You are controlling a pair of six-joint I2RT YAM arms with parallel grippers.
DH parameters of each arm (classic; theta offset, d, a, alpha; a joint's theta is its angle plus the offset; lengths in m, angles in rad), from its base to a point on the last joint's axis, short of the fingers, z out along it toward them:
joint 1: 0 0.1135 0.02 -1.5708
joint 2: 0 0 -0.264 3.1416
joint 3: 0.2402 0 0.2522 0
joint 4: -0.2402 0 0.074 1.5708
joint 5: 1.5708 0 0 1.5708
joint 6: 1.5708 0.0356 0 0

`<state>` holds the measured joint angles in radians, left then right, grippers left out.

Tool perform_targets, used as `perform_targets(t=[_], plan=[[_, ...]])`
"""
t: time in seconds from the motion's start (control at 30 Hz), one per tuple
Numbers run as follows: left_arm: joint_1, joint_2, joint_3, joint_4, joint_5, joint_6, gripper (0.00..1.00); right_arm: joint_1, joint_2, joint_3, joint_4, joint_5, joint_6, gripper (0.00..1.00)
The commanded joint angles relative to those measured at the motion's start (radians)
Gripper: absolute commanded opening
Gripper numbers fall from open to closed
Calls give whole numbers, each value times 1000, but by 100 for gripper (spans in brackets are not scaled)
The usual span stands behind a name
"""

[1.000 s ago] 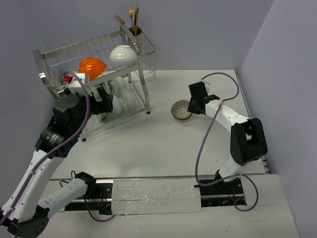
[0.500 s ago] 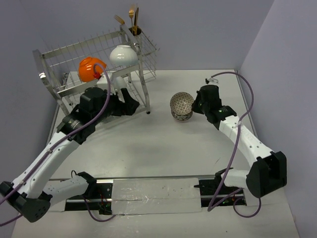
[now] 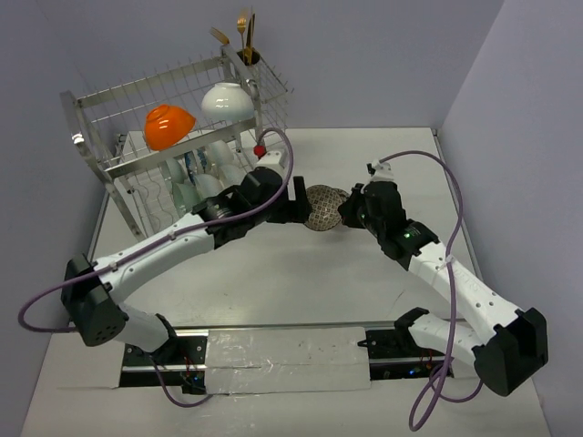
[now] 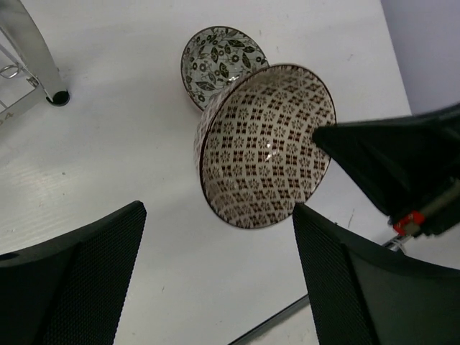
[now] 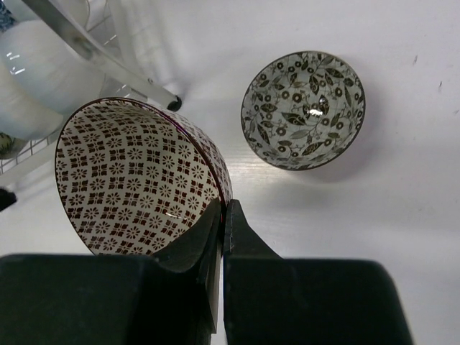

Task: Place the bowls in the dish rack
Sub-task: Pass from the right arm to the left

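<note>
Over the middle of the white table (image 3: 273,282), we find the right claw (image 5: 223,208) pinched shut on the rim of a round brown-patterned ceramic bowl (image 5: 136,180). The bowl is held steeply tilted, clear of the surface, with its patterned inside facing both wrist cameras. Facing it, the left claw (image 4: 219,215) stands wide and grips nothing; its own camera shows one finger to either side of the bowl's mouth. Just beyond, a second round bowl with a dark leaf pattern (image 5: 303,109) sits upright on the table. Farther back on the left, we see the two-tier silver wire dish rack (image 3: 80,127). It carries a bright orange bowl (image 3: 169,126) and a white bowl (image 3: 228,100) on its upper tier, more white bowls (image 3: 205,168) on the lower tier, and gold cutlery (image 3: 244,32) standing in its corner cup (image 3: 250,62).
</note>
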<state>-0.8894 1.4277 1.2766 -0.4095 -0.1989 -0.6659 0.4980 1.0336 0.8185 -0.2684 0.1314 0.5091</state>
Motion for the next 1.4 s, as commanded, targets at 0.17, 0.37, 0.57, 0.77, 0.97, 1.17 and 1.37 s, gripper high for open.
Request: perform_targets(t=[0.17,0.37,0.57,0.77,0.97,1.17,1.37], plan=[[-51,152,171,-48,-143,-18,76,40,-70,-39,136,34,52,0],[-57,201,199,-90,-185,-12,58,43,-81,-53,144,39,49,0],[-59,238,228,-127,-185,-5,51,43,-86,-58,150,42,43,0],[-57,254,250,-143,-178,3,32,45,-86,-64,155,43,42,0],[-57,260,256,-153,-174,2,16,45,-84,-70,158,43,45,0],[-57,274,256,-161,-166,0,0,45,-105,-76,161,42,45,0],[-57,229,245,-158,-221,34,0,47,-136,-96,155,22,31,12]])
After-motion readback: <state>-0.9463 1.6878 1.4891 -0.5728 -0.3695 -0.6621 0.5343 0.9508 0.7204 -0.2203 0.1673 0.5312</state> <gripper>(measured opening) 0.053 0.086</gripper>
